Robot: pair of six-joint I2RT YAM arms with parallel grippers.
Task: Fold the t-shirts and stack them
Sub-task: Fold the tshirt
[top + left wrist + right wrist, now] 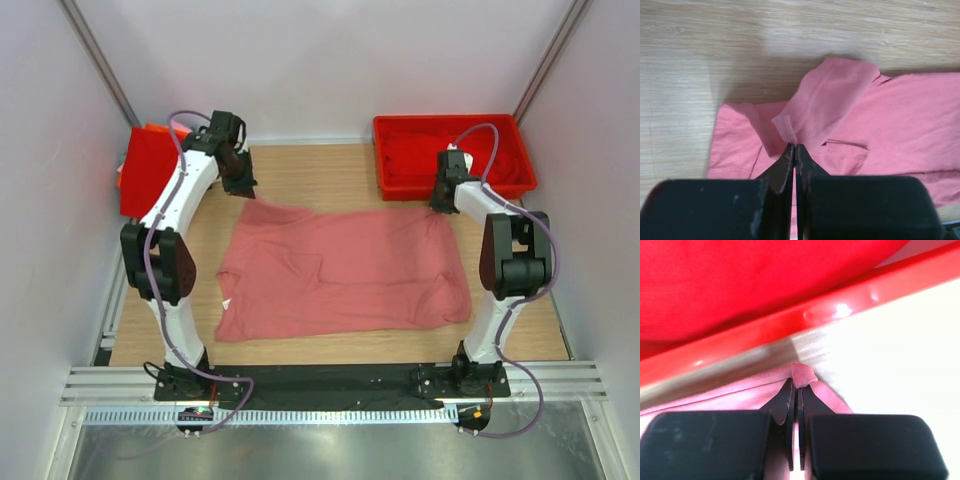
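Note:
A dusty salmon-pink t-shirt [340, 270] lies spread and wrinkled across the middle of the table. My left gripper [243, 188] is shut on its far left corner; the left wrist view shows a raised flap of the pink cloth [827, 102] pinched at the fingertips [794, 146]. My right gripper [440, 203] is shut on the far right corner, a small bunch of pink cloth [801, 375] held at its tips [796, 385]. More red cloth [440, 150] lies inside the red tray.
A rigid red plastic tray [520, 178] stands at the back right, its rim [790, 322] just beyond my right gripper. Red and orange folded cloth [148, 170] sits at the table's far left edge. White walls enclose the wooden table [330, 170].

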